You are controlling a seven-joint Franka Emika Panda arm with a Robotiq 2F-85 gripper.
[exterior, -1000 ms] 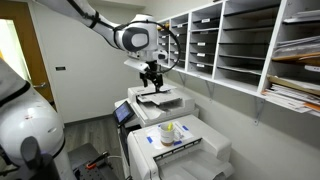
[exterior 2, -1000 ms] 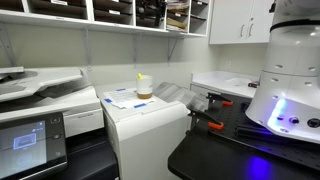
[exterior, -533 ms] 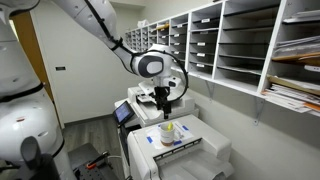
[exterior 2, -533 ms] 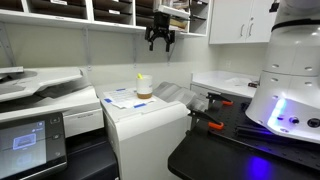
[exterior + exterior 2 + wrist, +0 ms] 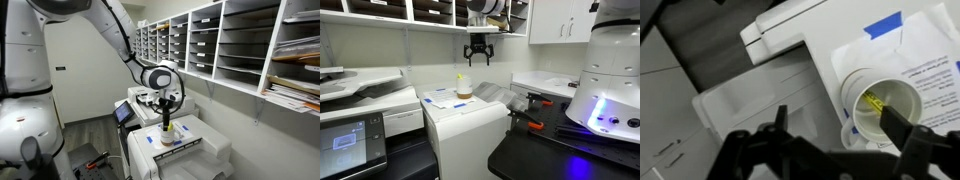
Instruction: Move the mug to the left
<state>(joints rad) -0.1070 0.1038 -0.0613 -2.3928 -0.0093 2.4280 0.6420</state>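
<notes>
Gripper point(image 5: 837, 118): is hanging lower than half a second ago, jaws apart.
Mug point(image 5: 883, 105): is standing on printer point(image 5: 800, 30) at gripper's 2 o'clock, holding something yellow.
Sheet point(image 5: 930, 70): is lying at mug's 1 o'clock.

The air over the mug point(image 5: 464, 87) is free up to the hand point(image 5: 479, 60), which hangs above it with the jaws apart. On the worktop point(image 5: 485, 110) only a flat sheet point(image 5: 442, 97) lies just beside the mug, too low to block a sideways pass. The mug stands near the edge by the paper tray, away from the wall point(image 5: 420, 60). The shelves point(image 5: 420, 10) hang on the wall to the side. A second printer point(image 5: 360, 85) stands near one side edge.
</notes>
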